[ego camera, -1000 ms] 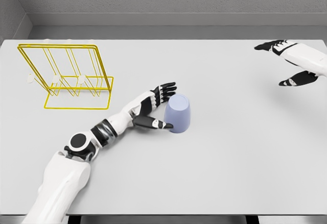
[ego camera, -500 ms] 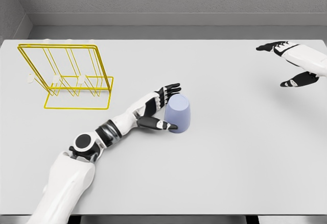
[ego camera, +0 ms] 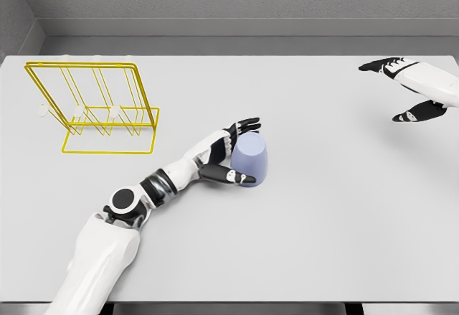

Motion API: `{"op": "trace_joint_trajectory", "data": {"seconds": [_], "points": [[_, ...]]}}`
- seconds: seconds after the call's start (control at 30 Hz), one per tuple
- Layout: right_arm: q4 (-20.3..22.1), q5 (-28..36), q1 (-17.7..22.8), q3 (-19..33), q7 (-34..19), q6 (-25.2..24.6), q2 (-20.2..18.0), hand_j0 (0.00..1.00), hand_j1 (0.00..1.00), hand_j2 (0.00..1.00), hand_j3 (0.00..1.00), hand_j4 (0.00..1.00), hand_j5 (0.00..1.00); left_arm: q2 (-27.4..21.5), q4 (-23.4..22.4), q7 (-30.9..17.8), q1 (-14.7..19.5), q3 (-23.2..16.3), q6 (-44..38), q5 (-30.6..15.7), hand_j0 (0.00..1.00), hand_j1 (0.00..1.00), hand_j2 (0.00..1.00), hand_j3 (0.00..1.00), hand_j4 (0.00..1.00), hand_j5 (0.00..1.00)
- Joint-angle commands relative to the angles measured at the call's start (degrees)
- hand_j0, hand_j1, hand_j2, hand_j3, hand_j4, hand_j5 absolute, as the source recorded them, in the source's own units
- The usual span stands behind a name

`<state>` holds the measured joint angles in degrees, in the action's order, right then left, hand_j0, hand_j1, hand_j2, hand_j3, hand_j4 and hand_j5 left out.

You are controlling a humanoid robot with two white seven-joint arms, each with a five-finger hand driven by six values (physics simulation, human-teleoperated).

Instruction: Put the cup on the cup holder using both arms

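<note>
Partly, the blue cup (ego camera: 250, 158) mid-table is hidden by the left hand (ego camera: 228, 153), whose fingers are still open behind it. The yellow cup holder (ego camera: 93, 107) is seen far left. The right hand (ego camera: 410, 89) is spread, partly cut off.

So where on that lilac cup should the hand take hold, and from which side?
Probably around the cup's rounded side wall, from its left, where the left hand already brackets it: fingers behind, thumb in front. The cup seems to stand mouth down, so no rim offers itself, and no handle shows. Whether the hand grips it yet is unclear. The right hand hangs far off.
</note>
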<state>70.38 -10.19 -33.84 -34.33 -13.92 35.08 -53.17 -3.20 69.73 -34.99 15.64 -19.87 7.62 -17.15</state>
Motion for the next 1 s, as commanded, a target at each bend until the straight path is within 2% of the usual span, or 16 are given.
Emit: {"op": "trace_joint_trajectory", "data": {"seconds": [0.0, 0.1, 0.2, 0.3, 0.37, 0.5, 0.63, 0.9, 0.97], "points": [[0.02, 0.35, 0.0, 0.05, 0.03, -0.08, -0.09, 1.0, 1.0, 1.0, 1.0, 1.0, 1.0, 0.21, 0.05, -0.01, 0.0, 0.01, 0.02, -0.34, 1.0, 1.0, 1.0, 1.0, 1.0, 1.0], [0.02, 0.44, 0.0, 0.05, 0.03, -0.08, -0.18, 1.0, 1.0, 1.0, 1.0, 1.0, 1.0, 0.3, 0.05, -0.01, 0.0, 0.01, 0.02, -0.25, 1.0, 1.0, 1.0, 1.0, 1.0, 1.0], [0.02, 0.44, 0.0, 0.05, 0.03, -0.08, -0.18, 1.0, 1.0, 1.0, 1.0, 1.0, 1.0, 0.3, 0.05, -0.01, 0.0, 0.01, 0.02, -0.34, 0.85, 0.85, 0.85, 0.85, 0.85, 0.85], [0.02, 0.44, 0.0, 0.05, 0.03, -0.08, -0.09, 1.0, 1.0, 1.0, 1.0, 1.0, 1.0, 0.3, 0.05, -0.01, 0.0, 0.01, 0.11, -0.34, 0.77, 0.77, 0.77, 0.77, 0.77, 0.77], [0.11, 0.44, 0.0, 0.05, 0.03, -0.08, 0.0, 1.0, 1.0, 1.0, 1.0, 1.0, 1.0, 0.3, 0.05, -0.01, 0.0, 0.01, 0.11, -0.34, 0.73, 0.73, 0.73, 0.73, 0.73, 0.73], [0.02, 0.44, 0.0, 0.14, 0.03, -0.08, 0.0, 1.0, 1.0, 1.0, 1.0, 1.0, 1.0, 0.38, 0.05, -0.01, 0.0, 0.01, 0.2, 1.33, 0.72, 0.72, 0.72, 0.72, 0.72, 0.72], [0.02, 0.44, -0.09, 0.14, 0.03, -0.08, 0.0, 1.0, 1.0, 1.0, 1.0, 1.0, 1.0, 0.3, 0.32, -0.01, 0.0, 0.1, 0.2, 1.24, 0.53, 0.53, 0.53, 0.53, 0.53, 0.53], [0.02, 0.44, -0.09, 0.05, 0.03, -0.08, 0.0, 1.0, 1.0, 1.0, 1.0, 1.0, 1.0, -0.23, 0.84, -0.01, -0.26, 0.62, 0.2, 0.72, 0.45, 0.45, 0.45, 0.45, 0.45, 0.45], [0.02, 0.44, -0.09, 0.14, 0.03, -0.08, 0.0, 1.0, 1.0, 1.0, 1.0, 1.0, 1.0, -0.32, 4.44, -0.01, -1.05, 0.71, 0.03, 0.37, 0.44, 0.44, 0.44, 0.44, 0.44, 0.44]]}}
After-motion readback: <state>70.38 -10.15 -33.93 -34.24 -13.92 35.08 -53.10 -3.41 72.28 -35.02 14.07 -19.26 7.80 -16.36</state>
